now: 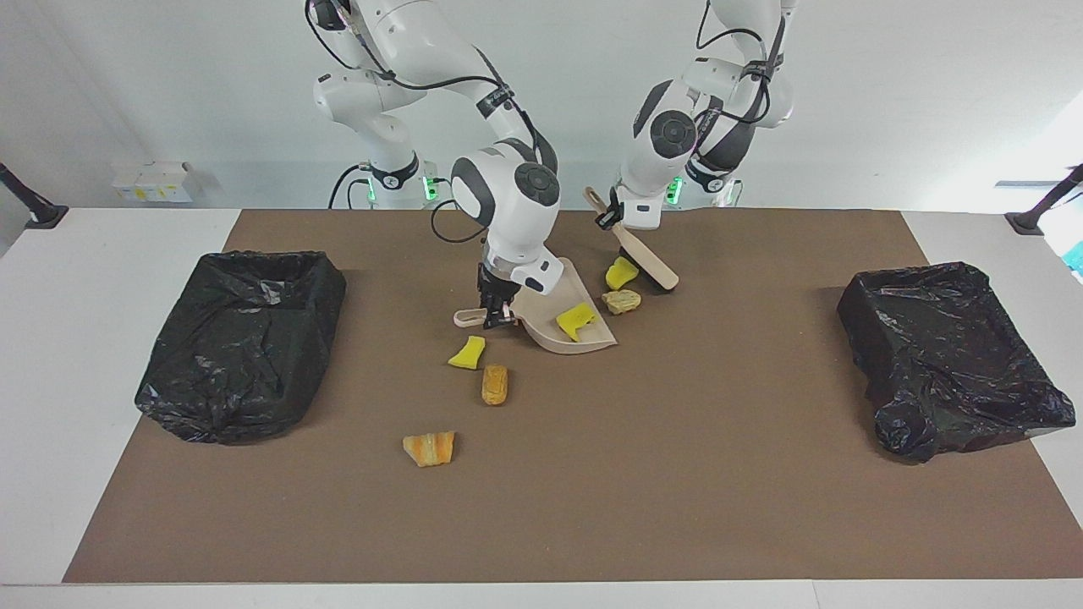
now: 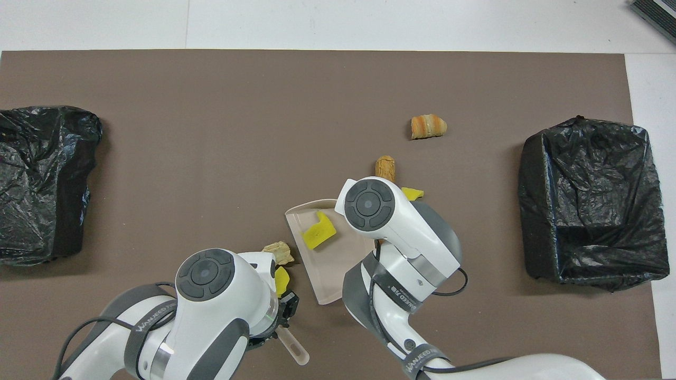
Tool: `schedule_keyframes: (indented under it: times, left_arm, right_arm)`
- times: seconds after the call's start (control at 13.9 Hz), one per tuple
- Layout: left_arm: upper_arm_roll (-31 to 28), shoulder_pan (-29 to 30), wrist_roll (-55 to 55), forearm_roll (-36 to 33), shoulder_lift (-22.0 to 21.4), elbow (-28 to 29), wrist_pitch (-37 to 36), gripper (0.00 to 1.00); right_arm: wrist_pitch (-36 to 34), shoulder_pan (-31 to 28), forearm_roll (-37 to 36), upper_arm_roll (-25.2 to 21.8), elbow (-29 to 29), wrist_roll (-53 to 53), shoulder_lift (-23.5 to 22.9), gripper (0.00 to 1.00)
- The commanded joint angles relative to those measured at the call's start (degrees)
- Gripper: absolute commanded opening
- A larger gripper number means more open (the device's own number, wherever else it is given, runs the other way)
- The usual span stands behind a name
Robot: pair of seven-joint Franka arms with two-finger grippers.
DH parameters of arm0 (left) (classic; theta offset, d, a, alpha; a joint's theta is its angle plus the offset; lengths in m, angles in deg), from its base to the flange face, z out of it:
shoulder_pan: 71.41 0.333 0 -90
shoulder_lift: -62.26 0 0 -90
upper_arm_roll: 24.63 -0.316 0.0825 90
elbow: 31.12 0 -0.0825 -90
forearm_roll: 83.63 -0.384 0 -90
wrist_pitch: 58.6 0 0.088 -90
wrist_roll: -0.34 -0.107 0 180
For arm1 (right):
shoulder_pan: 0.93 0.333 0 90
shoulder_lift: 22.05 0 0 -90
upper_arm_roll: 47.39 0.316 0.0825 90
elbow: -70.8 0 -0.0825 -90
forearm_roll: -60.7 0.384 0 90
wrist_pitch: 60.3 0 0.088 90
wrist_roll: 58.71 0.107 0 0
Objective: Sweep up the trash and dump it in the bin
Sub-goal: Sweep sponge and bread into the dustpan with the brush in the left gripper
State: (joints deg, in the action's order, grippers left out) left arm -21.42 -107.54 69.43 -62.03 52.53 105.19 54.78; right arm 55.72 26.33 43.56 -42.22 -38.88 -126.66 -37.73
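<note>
My right gripper (image 1: 497,311) is shut on the handle of the beige dustpan (image 1: 568,331), which rests on the brown mat with one yellow scrap (image 1: 577,319) in it. In the overhead view the dustpan (image 2: 331,258) shows that scrap (image 2: 318,234), while the arm hides the gripper. My left gripper (image 1: 611,220) is shut on the brush (image 1: 650,264), whose bristle head stands beside another yellow scrap (image 1: 622,272) and a tan chunk (image 1: 622,301). More trash lies farther from the robots: a yellow scrap (image 1: 468,352), a brown bread piece (image 1: 495,384) and an orange piece (image 1: 430,448).
Two bins lined with black bags stand on the mat, one (image 1: 245,338) toward the right arm's end and one (image 1: 948,359) toward the left arm's end. The brush handle (image 2: 294,351) sticks out under the left arm in the overhead view.
</note>
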Motion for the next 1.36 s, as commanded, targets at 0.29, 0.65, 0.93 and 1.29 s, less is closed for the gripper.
schedule_keyframes:
  times: [0.29, 0.65, 0.93, 1.29]
  left_arm:
    - [-0.48, -7.98, -3.40, 3.53, 3.22, -2.45, 9.66, 0.00]
    - [-0.31, -8.17, -17.32, 3.53, 3.48, -3.33, 9.66, 0.00]
    - [-0.57, -8.61, -22.93, 3.45, 3.14, -4.38, 8.09, 0.00]
    - [-0.92, -7.47, -28.22, -0.57, 2.43, -7.89, 0.72, 0.00]
  right_arm:
    - [1.67, 0.51, -1.06, 0.37, -2.55, 7.56, 1.62, 0.00]
    - [2.82, 2.71, -1.06, 0.37, -2.37, 17.75, 1.00, 0.00]
    - [2.99, 2.63, -0.97, 0.37, -1.41, 18.47, 0.39, 0.00]
    - [3.08, 1.75, 0.26, 0.37, -0.44, 19.70, 1.00, 0.00]
